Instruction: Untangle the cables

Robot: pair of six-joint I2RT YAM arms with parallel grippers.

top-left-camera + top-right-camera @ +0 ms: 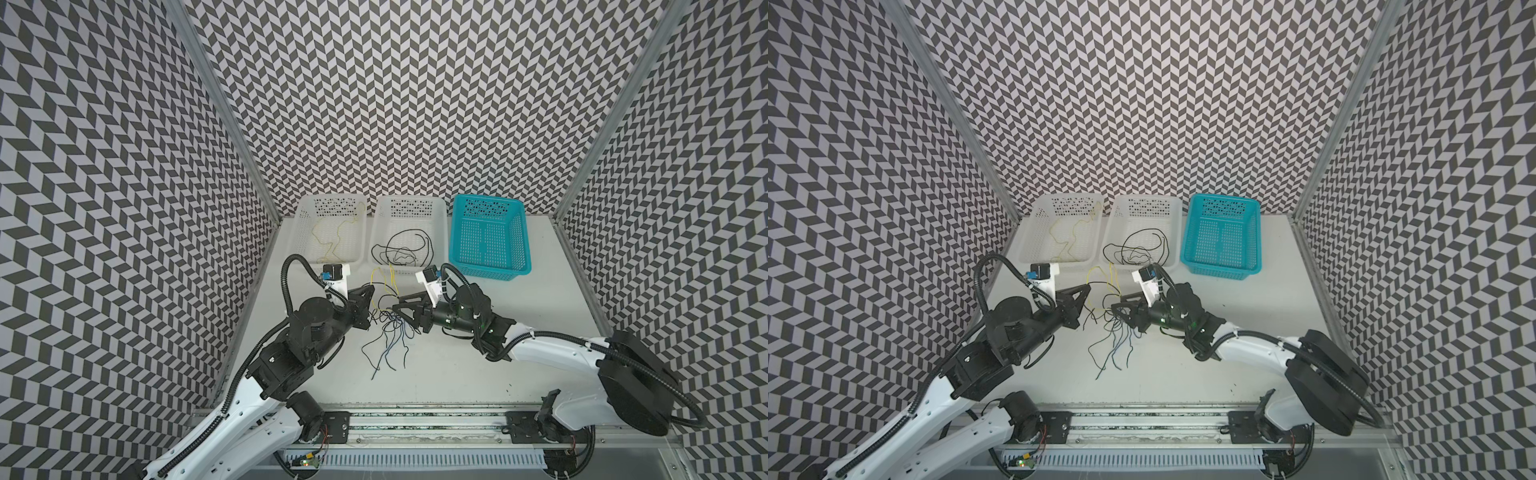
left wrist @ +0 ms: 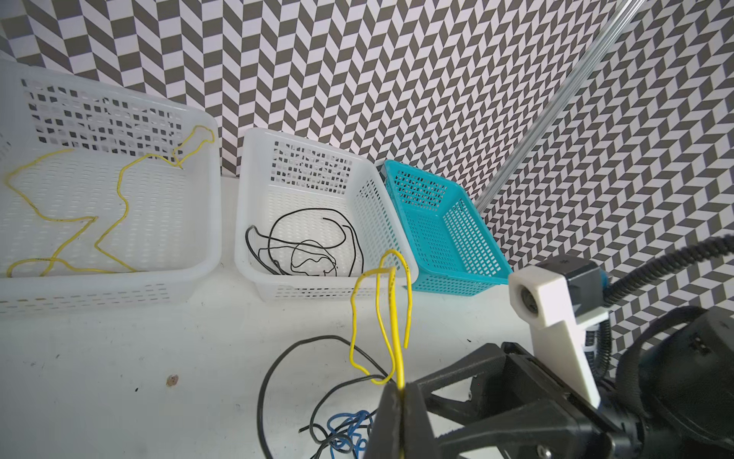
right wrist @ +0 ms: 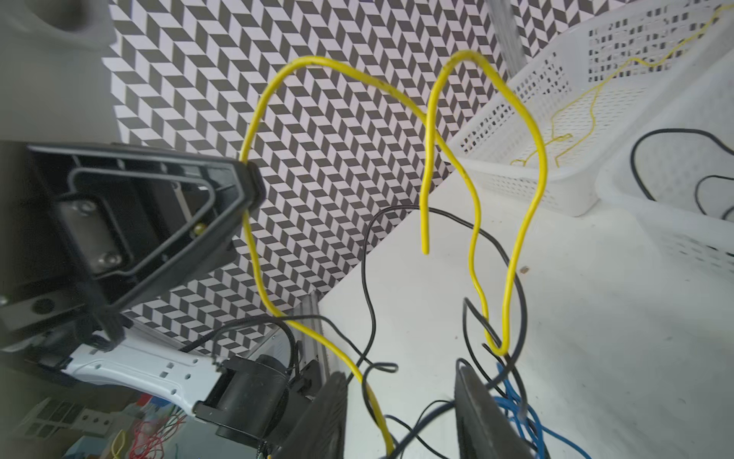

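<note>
Plainly, the left end effector (image 2: 400,397) is clamped on a thin yellow cable (image 2: 393,310) in its wrist view. The right wrist view shows the right end effector (image 3: 401,429) with fingers apart, straddling that cable. Both top views show the tangle of black and blue cables (image 1: 392,324) on the white bench (image 1: 457,365) between them.

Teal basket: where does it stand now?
In both top views the teal basket stands at the back of the table, rightmost of three, beside the middle white basket.

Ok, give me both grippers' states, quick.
Left gripper: shut on the yellow cable.
Right gripper: open, tangled cables between its jaws, none clamped.
</note>
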